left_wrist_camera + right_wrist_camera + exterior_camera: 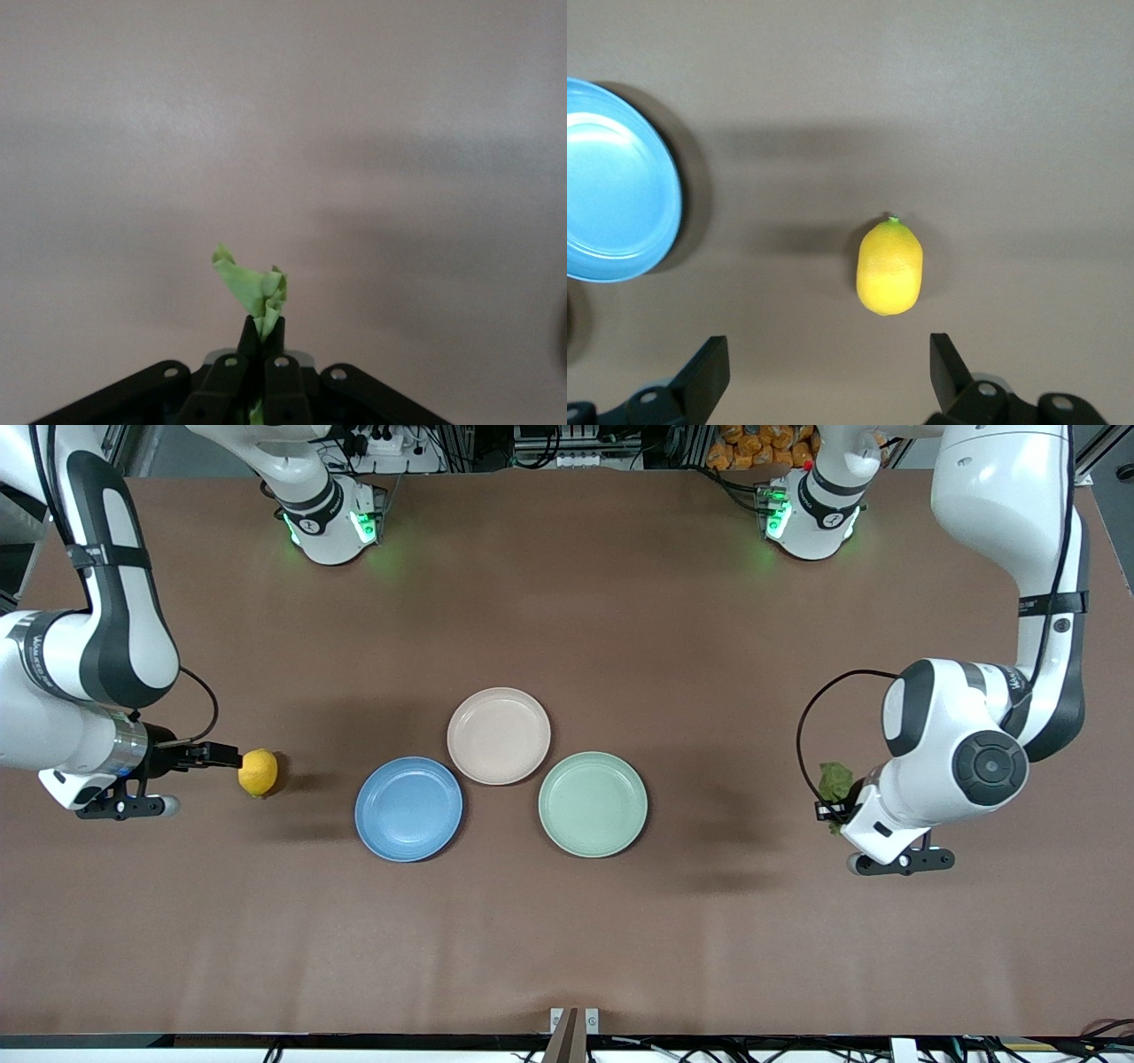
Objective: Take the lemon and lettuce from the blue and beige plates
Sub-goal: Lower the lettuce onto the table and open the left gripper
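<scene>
Where it lies bare, the lemon [889, 267] is smooth, oval, green-tipped

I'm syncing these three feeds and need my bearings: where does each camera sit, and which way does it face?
Front view: high across the table, facing both arms' bases; shows both arms, three plates, the table.
Left wrist view: on the left arm, looking down past the left gripper, shut on the lettuce.
Right wrist view: on the right arm, looking down past the open right gripper at the lemon.
Shared: front and right wrist views both show lemon and blue plate.
</scene>
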### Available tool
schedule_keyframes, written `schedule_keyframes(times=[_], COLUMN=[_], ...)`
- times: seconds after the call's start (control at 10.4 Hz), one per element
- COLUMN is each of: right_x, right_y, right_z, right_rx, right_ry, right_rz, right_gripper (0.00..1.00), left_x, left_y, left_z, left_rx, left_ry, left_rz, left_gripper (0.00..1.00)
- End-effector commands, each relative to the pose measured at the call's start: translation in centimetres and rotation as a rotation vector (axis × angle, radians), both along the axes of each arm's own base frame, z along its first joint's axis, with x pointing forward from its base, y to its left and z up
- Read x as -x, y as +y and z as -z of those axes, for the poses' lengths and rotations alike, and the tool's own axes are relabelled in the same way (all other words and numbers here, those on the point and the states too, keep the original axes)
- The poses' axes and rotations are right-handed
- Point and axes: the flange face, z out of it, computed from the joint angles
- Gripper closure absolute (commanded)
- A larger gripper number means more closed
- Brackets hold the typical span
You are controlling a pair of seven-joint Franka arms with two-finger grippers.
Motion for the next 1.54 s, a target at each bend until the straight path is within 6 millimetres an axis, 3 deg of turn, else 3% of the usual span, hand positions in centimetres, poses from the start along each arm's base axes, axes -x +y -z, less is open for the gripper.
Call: schedule_keyframes(times=[0.0,0.1,0.38,0.58,0.77,1.06,1.15,1.44], right_x=[-0.9,-1.1,-1.0,-0.8,-0.6,-0.5,-0.3,0.4], right_y=[0.8,0.7,0.0,-0.5,-0.7,-0.4,-0.3,-0.1], right_z=[-5.4,-7.1,-10.8,-13.0,-13.8,-13.9,-14.7,-16.3], right_rx=[0.003,0.008,0.024,0.023,0.024,0.021,0.021,0.019], right_ry=[0.025,0.029,0.047,0.057,0.067,0.074,0.062,0.053], right_rz=[0.039,0.035,0.034,0.039,0.04,0.035,0.037,0.036], right_gripper=[0.0,0.0,0.0,0.0,0.0,0.0,0.0,0.0], left_x=[0.2,0.1,0.8,2.6,6.5,9.3,10.0,10.9], left_y=[0.4,0.5,0.8,1.4,3.4,4.2,5.1,10.5], left_z=[0.0,0.0,-0.1,-0.3,0.1,-0.8,-1.4,-3.2], left_rx=[0.022,0.021,0.022,0.033,0.073,0.076,0.074,0.065], left_ry=[-0.013,-0.013,-0.006,-0.057,-0.159,-0.159,-0.163,-0.181], left_rz=[0.028,0.032,0.029,0.003,-0.044,-0.037,-0.046,-0.13], left_gripper=[0.85,0.01,0.0,0.0,0.0,0.0,0.0,0.0])
